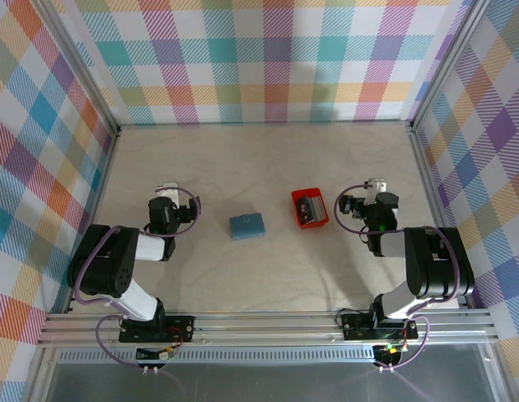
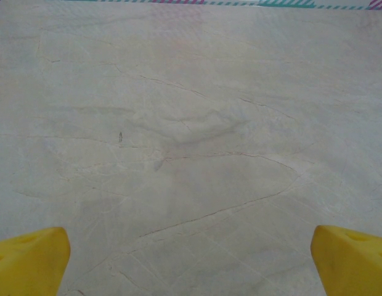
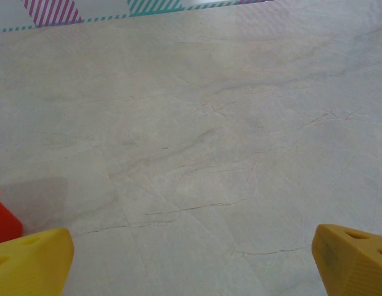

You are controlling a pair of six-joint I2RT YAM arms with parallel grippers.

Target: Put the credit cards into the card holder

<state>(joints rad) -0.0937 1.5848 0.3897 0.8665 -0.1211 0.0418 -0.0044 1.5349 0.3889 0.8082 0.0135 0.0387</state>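
Note:
The blue card holder (image 1: 247, 226) lies shut and flat near the table's middle. To its right, the credit cards (image 1: 309, 204) show as grey pieces inside a small red tray (image 1: 314, 224). My left gripper (image 1: 166, 189) rests left of the holder, well apart from it. In the left wrist view that gripper (image 2: 191, 271) is open, its yellow fingertips (image 2: 31, 262) wide over bare table. My right gripper (image 1: 376, 184) sits just right of the tray. Its wrist view shows it (image 3: 191, 265) open with nothing between the fingertips (image 3: 354, 259), and a red tray corner (image 3: 3, 216) at the left edge.
The pale marbled tabletop (image 1: 259, 159) is fenced by plaid walls (image 1: 259, 59) at the back and both sides. Metal rails (image 1: 268, 322) with the arm bases run along the near edge.

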